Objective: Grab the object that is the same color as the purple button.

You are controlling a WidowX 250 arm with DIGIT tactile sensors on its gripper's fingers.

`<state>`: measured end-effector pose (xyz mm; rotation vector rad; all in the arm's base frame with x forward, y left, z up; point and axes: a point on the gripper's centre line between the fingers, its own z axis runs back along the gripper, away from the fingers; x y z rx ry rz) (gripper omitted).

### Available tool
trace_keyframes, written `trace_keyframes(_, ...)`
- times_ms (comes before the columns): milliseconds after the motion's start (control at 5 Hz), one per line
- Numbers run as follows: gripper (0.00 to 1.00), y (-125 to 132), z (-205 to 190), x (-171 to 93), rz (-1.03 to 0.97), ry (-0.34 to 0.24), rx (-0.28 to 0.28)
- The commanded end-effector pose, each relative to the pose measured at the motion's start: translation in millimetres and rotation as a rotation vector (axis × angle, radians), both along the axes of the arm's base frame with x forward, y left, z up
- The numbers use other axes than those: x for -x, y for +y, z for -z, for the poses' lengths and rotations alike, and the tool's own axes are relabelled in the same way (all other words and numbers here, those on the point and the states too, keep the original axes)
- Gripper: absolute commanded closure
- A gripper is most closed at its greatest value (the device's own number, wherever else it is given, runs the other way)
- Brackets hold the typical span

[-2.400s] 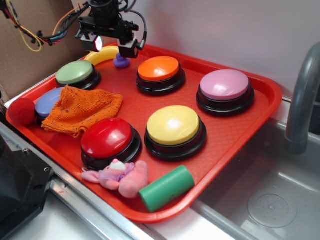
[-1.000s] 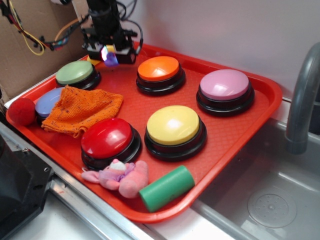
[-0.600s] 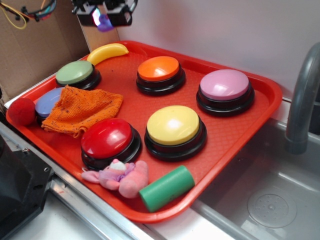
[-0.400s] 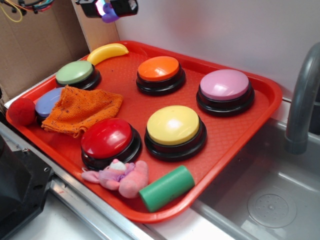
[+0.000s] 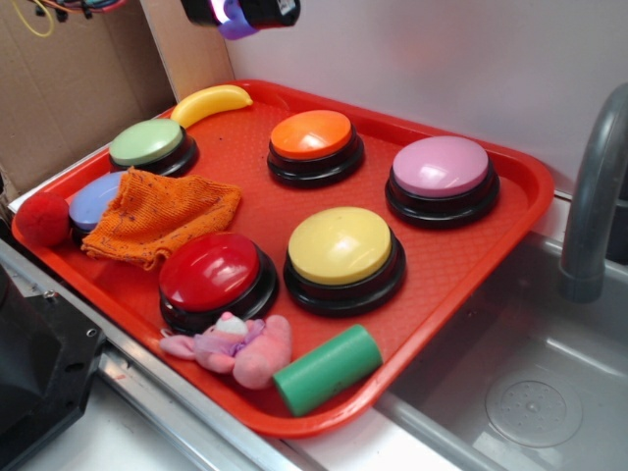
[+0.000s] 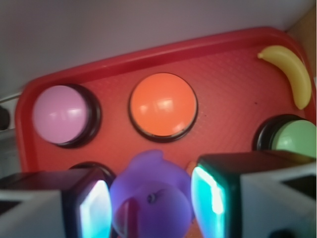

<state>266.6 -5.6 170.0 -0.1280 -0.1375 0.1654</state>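
Observation:
The small violet-purple duck (image 6: 151,198) sits squeezed between the two lit pads of my gripper (image 6: 151,206), filling the bottom of the wrist view. In the exterior view the gripper (image 5: 235,14) hangs at the top edge, high above the tray's back left corner, with the duck (image 5: 234,20) showing below it. The purple button (image 5: 441,167), a lilac-pink dome on a black base, stands at the tray's back right; the wrist view shows the same purple button (image 6: 61,114) at left.
On the red tray (image 5: 510,201) stand orange (image 5: 312,134), yellow (image 5: 340,245), red (image 5: 210,271), green (image 5: 147,142) and blue (image 5: 95,198) buttons. There are also a banana (image 5: 209,102), orange cloth (image 5: 159,214), red ball (image 5: 41,218), pink plush (image 5: 235,345) and green cylinder (image 5: 327,368). A sink and faucet (image 5: 594,186) lie right.
The gripper came down onto the duck beside the banana, shut on it and rose with it. It now holds the duck high up, shifted slightly right.

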Motion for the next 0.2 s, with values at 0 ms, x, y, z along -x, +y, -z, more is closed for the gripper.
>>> trace_keyframes(0, 1.00, 23.0, -19.5, 7.1, -0.028, -0.042, -0.011)
